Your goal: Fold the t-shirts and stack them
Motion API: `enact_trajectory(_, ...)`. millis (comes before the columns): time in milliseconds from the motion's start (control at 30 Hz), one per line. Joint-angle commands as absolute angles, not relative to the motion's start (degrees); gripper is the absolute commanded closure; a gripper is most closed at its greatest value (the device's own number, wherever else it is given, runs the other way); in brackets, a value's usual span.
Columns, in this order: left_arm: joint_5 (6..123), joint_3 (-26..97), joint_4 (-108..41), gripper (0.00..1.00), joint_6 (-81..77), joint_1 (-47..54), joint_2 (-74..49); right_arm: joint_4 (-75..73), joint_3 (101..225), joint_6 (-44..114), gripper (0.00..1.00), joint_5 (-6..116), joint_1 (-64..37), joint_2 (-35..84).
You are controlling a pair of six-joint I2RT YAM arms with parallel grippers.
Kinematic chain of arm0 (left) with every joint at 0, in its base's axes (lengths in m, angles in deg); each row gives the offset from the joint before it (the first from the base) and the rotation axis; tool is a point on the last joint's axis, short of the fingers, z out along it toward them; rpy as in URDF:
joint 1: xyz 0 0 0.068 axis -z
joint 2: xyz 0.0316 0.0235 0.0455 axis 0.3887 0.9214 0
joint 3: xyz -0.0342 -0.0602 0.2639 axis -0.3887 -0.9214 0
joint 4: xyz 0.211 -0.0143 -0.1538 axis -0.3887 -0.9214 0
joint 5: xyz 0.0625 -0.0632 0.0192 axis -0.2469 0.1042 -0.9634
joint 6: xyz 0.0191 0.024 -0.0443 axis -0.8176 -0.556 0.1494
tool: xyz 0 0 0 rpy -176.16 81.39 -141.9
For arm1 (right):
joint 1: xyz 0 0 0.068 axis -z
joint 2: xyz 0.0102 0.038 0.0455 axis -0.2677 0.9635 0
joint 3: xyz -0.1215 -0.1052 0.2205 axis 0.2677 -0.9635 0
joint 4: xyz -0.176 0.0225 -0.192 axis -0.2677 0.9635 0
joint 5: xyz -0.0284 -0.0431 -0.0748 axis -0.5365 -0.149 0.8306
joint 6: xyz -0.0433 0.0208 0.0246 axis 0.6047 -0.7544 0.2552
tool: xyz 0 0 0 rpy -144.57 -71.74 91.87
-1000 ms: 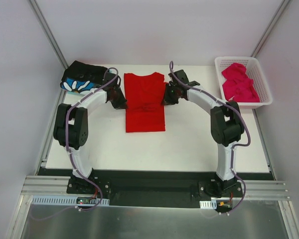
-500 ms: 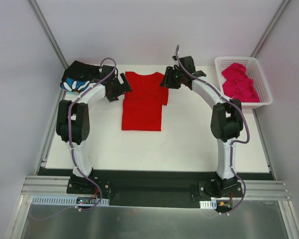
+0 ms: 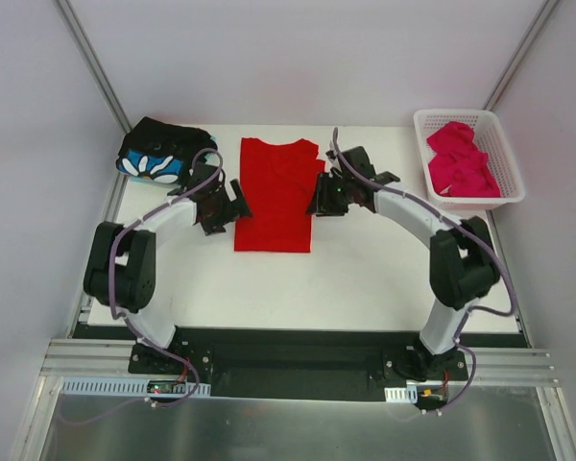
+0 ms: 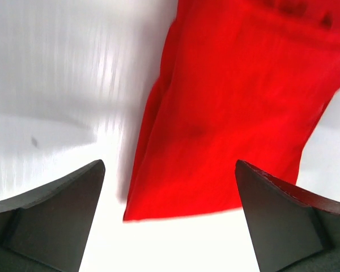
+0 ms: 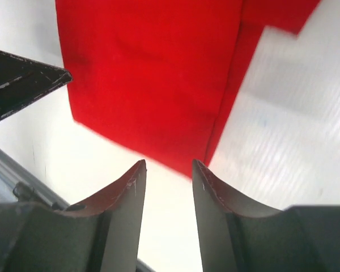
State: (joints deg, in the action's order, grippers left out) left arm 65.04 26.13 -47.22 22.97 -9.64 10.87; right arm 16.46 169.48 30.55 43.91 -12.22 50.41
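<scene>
- The white table holds everything.
- The red shirt lies flat at the far middle of the table, between the two grippers. It is plain bright red and folded into a long narrow panel. Its far end is wider, with a bit of sleeve jutting out on the right. The near hem is straight, and soft creases run along its length.
- The white lattice basket sits at the far right corner.
- The black shirt, with blue-and-white flowers, lies bundled at the far left corner.
- The pink shirt is crumpled inside the basket.
- The left gripper is just off the red shirt's left edge. Its jaws are spread wide and hold nothing.
- The right gripper is at the shirt's right edge. Its jaws are parted narrowly, with only table and the shirt's rim showing in the gap.
- Since a second ago, the shirt has gone from a neat rectangle to flaring at the far end, and its near hem has shifted slightly left.
- Half a second ago both grippers were up by the sleeves. They have since drawn back toward the near side, to about the shirt's middle.
</scene>
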Motion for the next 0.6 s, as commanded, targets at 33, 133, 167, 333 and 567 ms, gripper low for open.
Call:
enact_trajectory(33, 66.21, 16.18, -45.53, 0.01, 25.34, -7.94, -1.3, 14.64, 155.88, 25.1, 0.59, 46.54, -13.04, 37.16)
enact_trajectory(133, 66.91, 10.12, -43.95, 0.01, 27.1, -6.79, -5.87, 13.58, 150.85, 23.78, 0.6, 47.15, -14.09, 33.9)
enact_trajectory(167, 66.92, 7.32, -42.82, 0.01, 27.54, -5.83, -6.84, 13.15, 148.22, 23.17, 0.6, 47.42, -14.7, 32.68)
enact_trajectory(333, 67.36, 0.88, -39.12, 0.01, 28.95, -5.03, -10.54, 10.86, 142.75, 21.93, 0.6, 48.48, -16.03, 30.65)
enact_trajectory(567, 67.01, -1.94, -34.11, 0.05, 29.31, -5.03, -10.72, 12.0, 142.57, 22.37, 0.61, 49.97, -16.56, 29.24)
